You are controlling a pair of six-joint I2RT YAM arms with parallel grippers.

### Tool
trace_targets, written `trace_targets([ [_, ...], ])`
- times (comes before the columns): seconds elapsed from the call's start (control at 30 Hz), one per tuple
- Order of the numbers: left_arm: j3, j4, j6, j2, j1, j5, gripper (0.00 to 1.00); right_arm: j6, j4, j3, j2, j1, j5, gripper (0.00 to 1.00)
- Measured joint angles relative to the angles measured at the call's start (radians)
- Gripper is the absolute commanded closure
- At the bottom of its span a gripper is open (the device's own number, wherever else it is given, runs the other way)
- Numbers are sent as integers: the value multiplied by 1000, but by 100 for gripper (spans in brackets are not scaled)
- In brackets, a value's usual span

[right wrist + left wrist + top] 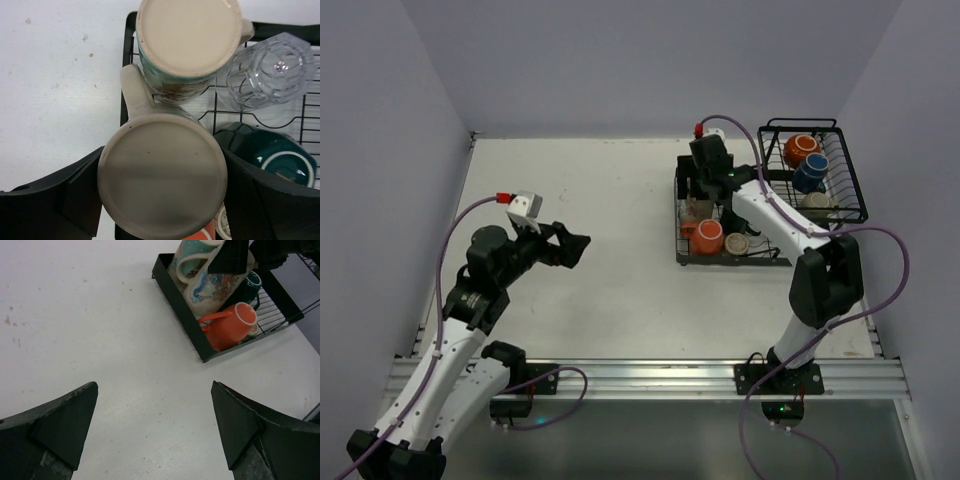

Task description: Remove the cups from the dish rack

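The right gripper (162,187) hangs over the upside-down cream mug (162,165) in the 10 o'clock corner of the black wire dish rack (678,225). One of its fingers (80,200) sits tight by each side so it can lift the mug straight up, but I cannot tell if they squeeze yet. It is up above, I think, because a second cream mug (187,40) at 12 o'clock, a clear glass (270,70) at 2 o'clock and a dark teal cup (272,155) at 3 o'clock crowd it. The left gripper (154,387) hovers over the white table (75,315) at the rack's 9 o'clock, fingers spread wide and empty, likely to be out of the way.
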Motion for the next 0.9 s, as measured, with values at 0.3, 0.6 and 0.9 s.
trace_targets([
  [0.3,-19,124,-147,13,0,148,3,-10,7,-2,-227,15,5,77],
  [0.6,-214,515,-437,51,0,312,7,166,149,-238,-513,27,-243,75],
  [0.9,-335,873,-682,140,-4,352,8,451,419,-463,-624,129,-483,76],
])
